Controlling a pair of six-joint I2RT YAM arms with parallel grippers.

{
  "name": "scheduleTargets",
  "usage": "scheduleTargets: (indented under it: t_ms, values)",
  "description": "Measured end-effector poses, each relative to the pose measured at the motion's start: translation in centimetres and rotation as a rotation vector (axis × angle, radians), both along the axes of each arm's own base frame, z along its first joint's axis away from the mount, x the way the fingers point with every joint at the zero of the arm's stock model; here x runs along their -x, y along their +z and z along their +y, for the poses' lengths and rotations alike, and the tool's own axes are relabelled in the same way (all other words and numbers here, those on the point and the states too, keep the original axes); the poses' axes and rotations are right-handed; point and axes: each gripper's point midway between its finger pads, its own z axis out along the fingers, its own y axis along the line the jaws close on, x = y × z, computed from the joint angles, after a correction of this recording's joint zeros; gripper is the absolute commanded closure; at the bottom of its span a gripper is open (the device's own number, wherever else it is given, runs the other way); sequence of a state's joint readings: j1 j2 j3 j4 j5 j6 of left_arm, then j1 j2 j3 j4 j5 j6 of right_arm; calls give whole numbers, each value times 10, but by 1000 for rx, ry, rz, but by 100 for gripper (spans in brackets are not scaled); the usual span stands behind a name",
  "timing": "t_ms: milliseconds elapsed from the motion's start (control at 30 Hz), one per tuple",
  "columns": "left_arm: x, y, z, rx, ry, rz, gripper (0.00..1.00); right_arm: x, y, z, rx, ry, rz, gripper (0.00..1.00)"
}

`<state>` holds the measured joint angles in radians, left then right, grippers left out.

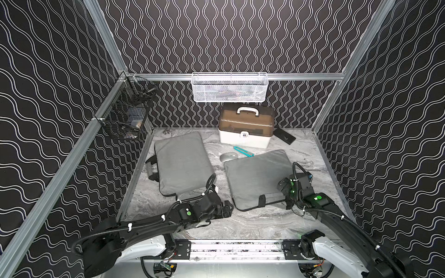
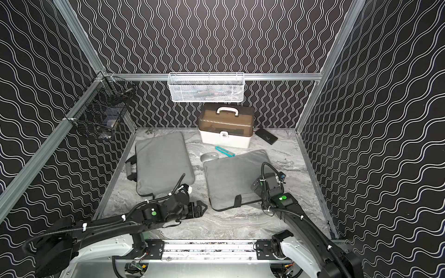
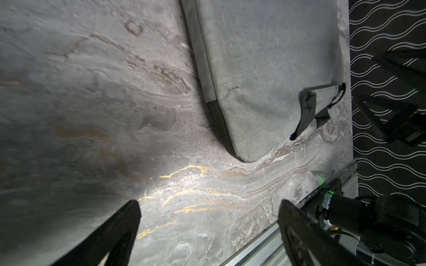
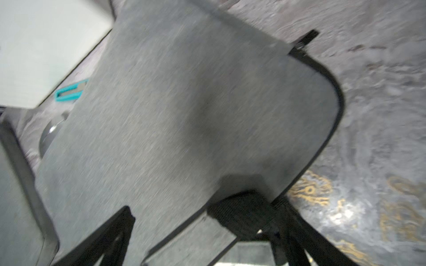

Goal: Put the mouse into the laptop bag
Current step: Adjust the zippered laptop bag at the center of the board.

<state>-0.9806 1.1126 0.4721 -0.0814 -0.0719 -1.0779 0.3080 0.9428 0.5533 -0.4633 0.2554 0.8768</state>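
Left end effector [image 3: 209, 205], right end effector [image 4: 205, 207]: spread, empty. Needed laptop bag [image 1: 257, 175] opened (zip possibly shut) before fetching mouse [image 1: 228, 156].

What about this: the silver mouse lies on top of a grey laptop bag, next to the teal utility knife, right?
Not on top: the silver mouse lies on the table beside the corner of a grey laptop bag, next to the teal utility knife. Both top views show it.
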Motion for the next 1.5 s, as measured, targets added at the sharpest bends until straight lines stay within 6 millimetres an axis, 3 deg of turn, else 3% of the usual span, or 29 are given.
scheduleTargets:
  t_ms: [167,267,333,500,700,967,1067,1167,1333,1500]
  values:
    - [-5,-8,-35,-1,-30,-8,9,-17,-5,-52,19,-156,46,0]
    - [-17,-11,-52,-11,-20,-13,11,-31,-12,-71,-5,-184,70,0]
    - [-25,-11,-60,-20,-13,-23,12,-33,-23,-73,-35,-179,103,0]
    - [-51,0,-74,-47,7,-84,14,-29,-48,-50,-146,-83,152,1]
    - [-97,-12,-61,-118,79,-83,15,-16,-50,-29,-246,-19,112,3]
    - [-175,-31,-53,-166,133,-99,17,4,-50,19,-366,123,111,4]
    - [-192,-29,-53,-153,135,-105,15,13,-49,47,-392,214,136,4]
    - [-195,-28,-44,-146,148,-91,13,18,-43,64,-389,277,145,3]
    - [-192,-24,-13,-167,207,-66,13,10,-16,54,-328,251,86,0]
    - [-166,-21,12,-186,223,-30,10,-14,12,-8,-247,41,8,0]
